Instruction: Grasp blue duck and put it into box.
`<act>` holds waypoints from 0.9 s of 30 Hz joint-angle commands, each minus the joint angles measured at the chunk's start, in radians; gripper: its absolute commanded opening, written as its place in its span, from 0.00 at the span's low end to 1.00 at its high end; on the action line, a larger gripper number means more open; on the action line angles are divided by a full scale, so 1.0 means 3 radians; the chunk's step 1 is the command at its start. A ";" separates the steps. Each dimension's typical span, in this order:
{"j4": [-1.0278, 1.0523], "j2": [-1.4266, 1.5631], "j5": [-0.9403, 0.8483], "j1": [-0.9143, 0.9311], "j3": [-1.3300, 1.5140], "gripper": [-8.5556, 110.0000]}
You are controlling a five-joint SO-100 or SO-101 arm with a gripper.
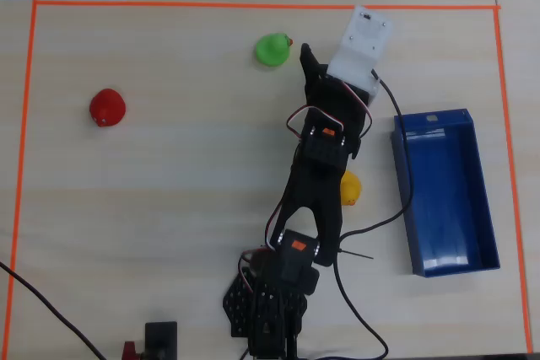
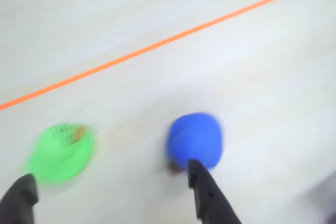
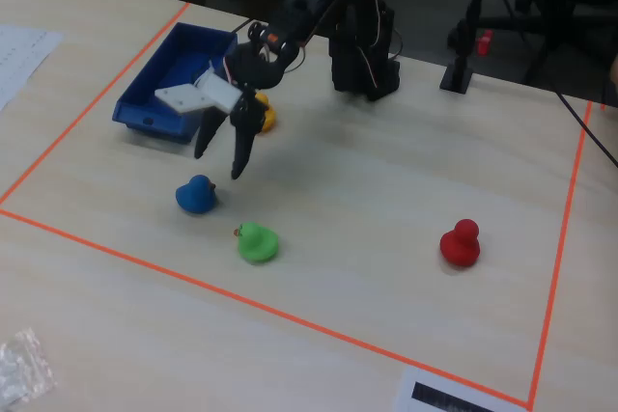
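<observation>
While the gripper [image 3: 218, 165] is hanging wide open and empty above the table, the blue duck [image 3: 196, 195] is sitting just below its fingertips, apart from them; the box [image 3: 166, 84] is lying behind it, the green duck [image 3: 257, 242] nearby.

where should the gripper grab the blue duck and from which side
Probably across the rounded body, coming in at a slant from above. In the fixed view the blue duck sits upright on the table, apart from the green duck, so both flanks look free. The open gripper hangs just above and beside it; in the wrist view one fingertip already overlaps the duck's near edge.
</observation>
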 commanded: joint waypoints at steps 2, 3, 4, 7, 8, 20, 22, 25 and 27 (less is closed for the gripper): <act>-0.0573 -0.0476 -0.0102 0.0123 -0.0225 0.40; -0.0603 -0.0557 -0.0102 0.0138 -0.0271 0.40; -0.0660 -0.0634 -0.0107 0.0159 -0.0307 0.40; -0.0762 -0.0803 -0.0123 0.0199 -0.0363 0.40; -0.0767 -0.0839 -0.0123 0.0205 -0.0363 0.39; -0.1115 -0.0992 -0.0205 0.0215 0.0020 0.17; -0.1181 -0.0997 -0.0261 0.0194 0.0128 0.10; -0.1197 -0.0977 -0.0286 0.0174 0.0225 0.07; -0.1197 -0.0941 -0.0225 0.0174 0.0220 0.07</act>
